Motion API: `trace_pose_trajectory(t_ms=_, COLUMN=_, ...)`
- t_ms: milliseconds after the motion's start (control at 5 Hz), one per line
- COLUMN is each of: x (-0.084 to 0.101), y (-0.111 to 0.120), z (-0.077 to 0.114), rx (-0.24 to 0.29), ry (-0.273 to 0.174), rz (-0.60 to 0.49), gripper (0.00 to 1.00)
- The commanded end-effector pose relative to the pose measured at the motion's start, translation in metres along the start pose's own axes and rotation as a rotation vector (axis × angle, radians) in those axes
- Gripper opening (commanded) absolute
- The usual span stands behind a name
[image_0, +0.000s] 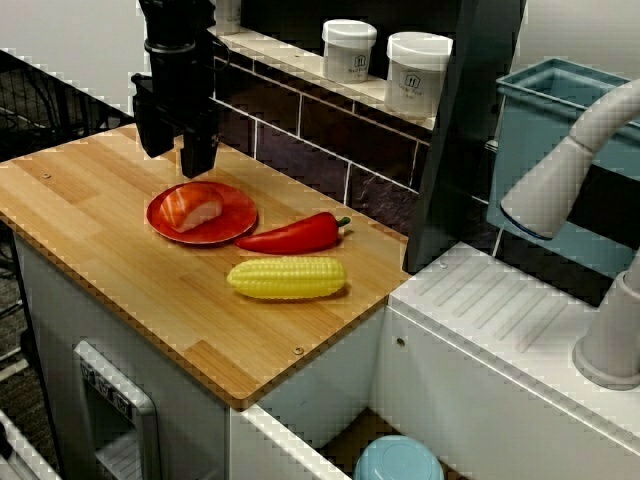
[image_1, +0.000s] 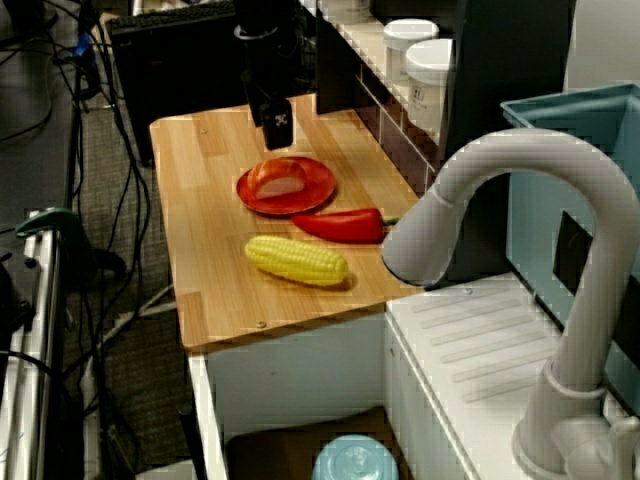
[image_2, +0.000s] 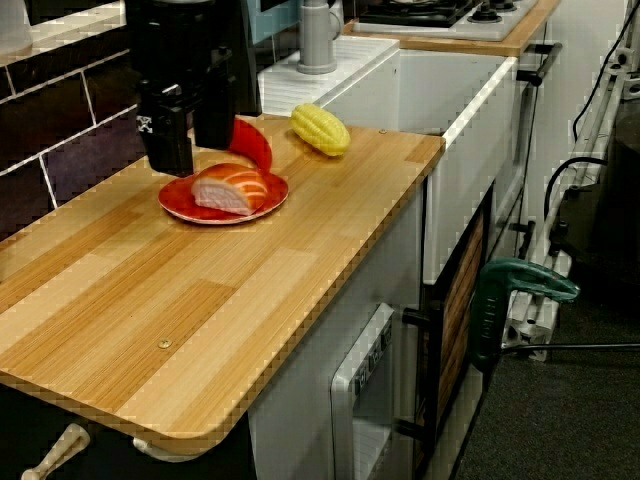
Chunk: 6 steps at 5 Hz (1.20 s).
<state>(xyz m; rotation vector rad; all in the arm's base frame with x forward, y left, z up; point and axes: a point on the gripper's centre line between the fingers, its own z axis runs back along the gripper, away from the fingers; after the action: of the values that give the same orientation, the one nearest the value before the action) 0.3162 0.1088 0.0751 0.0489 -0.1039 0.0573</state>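
Item: gripper (image_0: 175, 150), which we found hanging just above the red plate (image_0: 240, 213) bearing salmon sushi (image_0: 192, 209); jaws parted, nothing held. Beside the plate: red pepper (image_0: 292, 235), corn (image_0: 287, 277).

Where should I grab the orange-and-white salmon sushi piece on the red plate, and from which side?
Probably its two long sides, at mid-length, coming straight down: the orange-and-white salmon sushi piece lies flat and oblong on the round red plate, whose raised rim hinders a sideways approach.

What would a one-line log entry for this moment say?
tool: open, empty, above red plate | sushi: on plate | red pepper, corn: beside plate on wooden counter
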Motion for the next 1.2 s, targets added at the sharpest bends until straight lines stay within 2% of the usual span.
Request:
trace_pose_trajectory(t_ms=0, x=0.001, y=0.029, z=0.015, rx=0.026, ry=-0.060, rz=0.031, gripper=1.00)
trace_pose_trajectory(t_ms=200, x=0.004, y=0.039, z=0.004, rx=-0.015, ry=-0.005, rz=0.021, gripper=1.00)
trace_pose_trajectory(t_ms=400, x=0.003, y=0.045, z=-0.001, rx=-0.135, ry=0.078, rz=-0.009, gripper=1.00)
trace_pose_trajectory(t_ms=600, x=0.000, y=0.043, z=-0.005, rx=-0.142, ry=0.069, rz=-0.013, gripper=1.00)
trace_pose_trajectory(t_ms=800, x=0.000, y=0.040, z=-0.005, rx=-0.159, ry=0.078, rz=-0.017, gripper=1.00)
trace_pose_trajectory(t_ms=1000, x=-0.002, y=0.039, z=-0.006, rx=-0.129, ry=0.053, rz=-0.018, gripper=1.00)
